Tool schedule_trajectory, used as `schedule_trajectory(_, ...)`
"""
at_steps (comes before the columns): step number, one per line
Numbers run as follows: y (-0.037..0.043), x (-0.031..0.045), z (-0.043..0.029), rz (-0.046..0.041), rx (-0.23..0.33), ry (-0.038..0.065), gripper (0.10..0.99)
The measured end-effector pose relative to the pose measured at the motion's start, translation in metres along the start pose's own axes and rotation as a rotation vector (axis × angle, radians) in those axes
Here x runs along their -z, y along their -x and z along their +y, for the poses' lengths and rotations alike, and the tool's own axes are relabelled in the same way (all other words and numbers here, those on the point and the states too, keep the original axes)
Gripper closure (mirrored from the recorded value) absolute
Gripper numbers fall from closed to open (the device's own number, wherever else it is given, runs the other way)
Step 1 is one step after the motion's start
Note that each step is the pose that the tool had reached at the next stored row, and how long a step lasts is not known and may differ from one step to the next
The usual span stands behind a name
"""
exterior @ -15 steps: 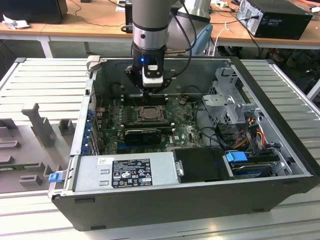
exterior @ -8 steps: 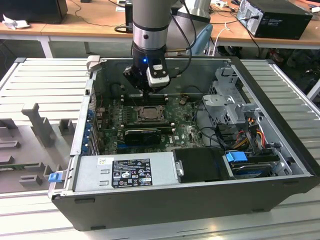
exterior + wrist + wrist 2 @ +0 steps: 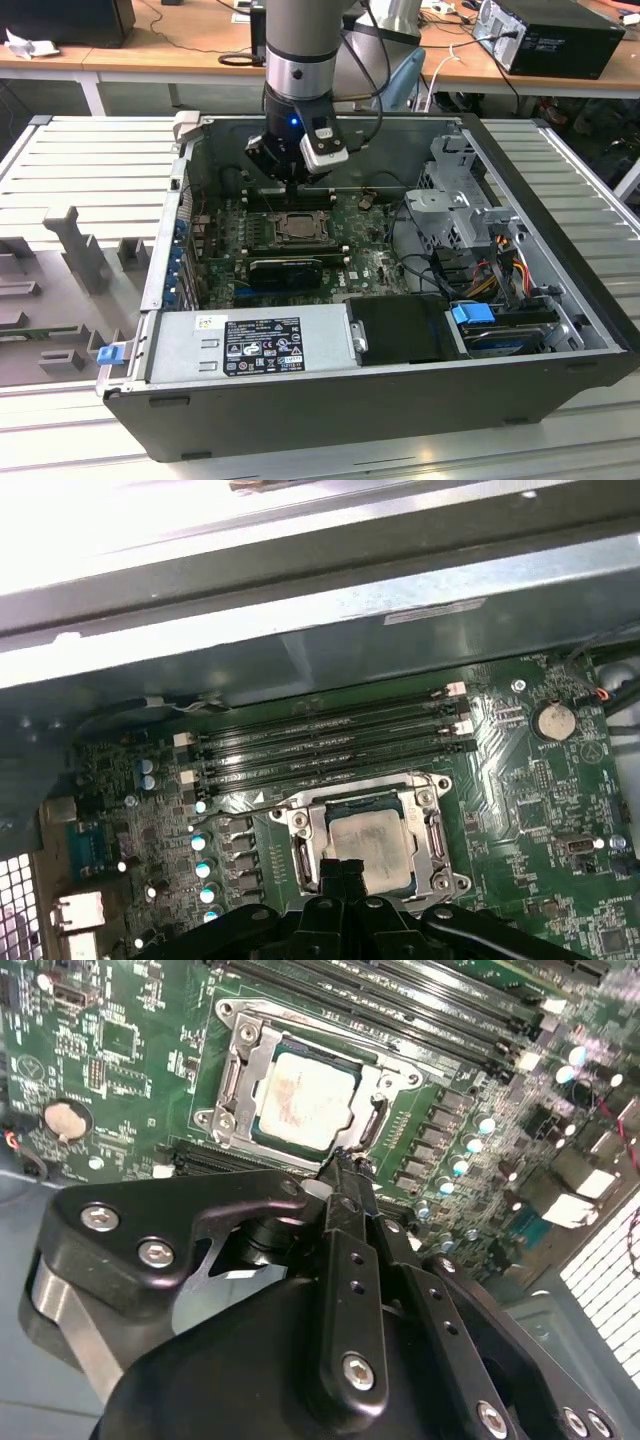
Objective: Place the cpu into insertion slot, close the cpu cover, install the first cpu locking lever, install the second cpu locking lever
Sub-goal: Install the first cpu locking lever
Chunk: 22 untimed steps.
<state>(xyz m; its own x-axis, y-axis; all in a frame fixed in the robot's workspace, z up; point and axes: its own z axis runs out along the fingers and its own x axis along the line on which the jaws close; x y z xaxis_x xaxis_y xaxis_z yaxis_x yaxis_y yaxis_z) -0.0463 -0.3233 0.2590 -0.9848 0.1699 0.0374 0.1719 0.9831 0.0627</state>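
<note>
The cpu (image 3: 305, 1095) lies flat in the insertion slot (image 3: 232, 1022) on the green board, its dull silver-tan face up. The silvery cpu cover (image 3: 238, 1070) lies down around it as a frame. In the first wrist view the cpu (image 3: 372, 842) sits inside the same cover (image 3: 300, 825). My gripper (image 3: 345, 1163) is shut, its black fingertips pressed together with nothing between them, right at the socket's edge. In the exterior view the gripper (image 3: 292, 192) hangs just beyond the insertion slot (image 3: 297, 228), over the memory slots.
Long black memory slots (image 3: 320, 742) run beside the socket. A long black card (image 3: 298, 270) lies on the socket's near side. The case wall (image 3: 300, 630) rises close behind the board. A drive cage (image 3: 455, 205) and cables (image 3: 490, 275) fill the exterior view's right.
</note>
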Motion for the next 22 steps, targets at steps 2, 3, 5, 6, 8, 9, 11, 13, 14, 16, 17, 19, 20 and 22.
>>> schedule_trajectory(2,0.0000,0.0000,0.0000,0.0012,0.026,-0.001,0.980)
schedule_trajectory(3,0.0000,0.0001,0.0000,0.0017,0.038,-0.001,0.980)
schedule_trajectory(5,0.0000,0.0002,0.0000,0.0032,0.070,-0.002,0.980)
schedule_trajectory(6,0.0000,0.0002,0.0000,0.0036,0.075,-0.003,0.980)
schedule_trajectory(8,0.0000,0.0002,0.0000,0.0042,0.084,-0.003,0.980)
schedule_trajectory(9,0.0000,0.0002,0.0000,0.0046,0.091,-0.003,0.980)
schedule_trajectory(11,0.0000,0.0002,0.0000,0.0052,0.100,-0.004,0.980)
schedule_trajectory(13,0.0000,0.0002,0.0000,0.0061,0.114,-0.004,0.980)
schedule_trajectory(14,0.0000,0.0002,0.0000,0.0067,0.124,-0.004,0.980)
schedule_trajectory(16,0.0000,0.0002,0.0000,0.0082,0.147,-0.005,0.980)
schedule_trajectory(17,0.0000,0.0002,0.0000,0.0086,0.155,-0.006,0.980)
schedule_trajectory(19,0.0000,0.0002,0.0000,0.0093,0.166,-0.006,0.980)
schedule_trajectory(20,0.0000,0.0002,0.0000,0.0099,0.174,-0.006,0.980)
schedule_trajectory(22,0.0000,0.0002,0.0000,0.0104,0.184,-0.007,0.980)
